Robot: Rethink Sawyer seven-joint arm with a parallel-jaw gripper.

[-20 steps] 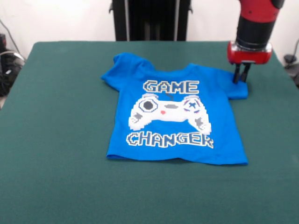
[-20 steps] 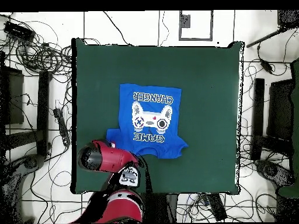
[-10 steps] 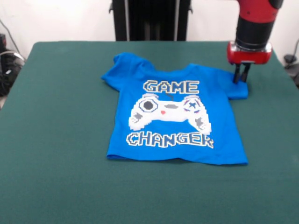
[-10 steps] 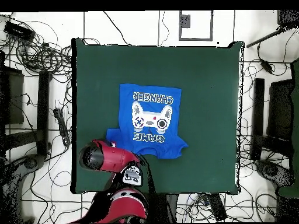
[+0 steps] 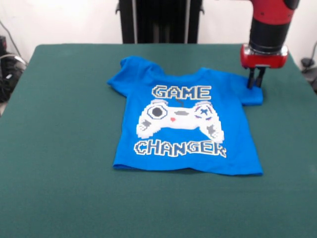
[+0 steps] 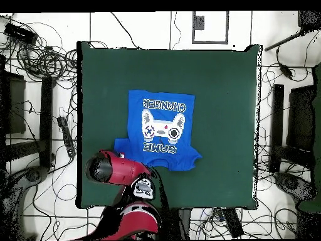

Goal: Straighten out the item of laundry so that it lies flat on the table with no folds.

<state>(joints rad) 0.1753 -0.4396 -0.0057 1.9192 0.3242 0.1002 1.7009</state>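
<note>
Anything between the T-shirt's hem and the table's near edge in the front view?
No. Front view shows only bare green cloth between T-shirt hem and table edge.

The blue shirt [image 5: 188, 124] lies print-up, mostly flat, near the middle of the green desk [image 5: 64, 148], sleeves slightly bunched.

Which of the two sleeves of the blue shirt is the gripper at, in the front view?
The sleeve on the picture's right. The gripper stands right at it, while the other sleeve lies free on the table.
</note>
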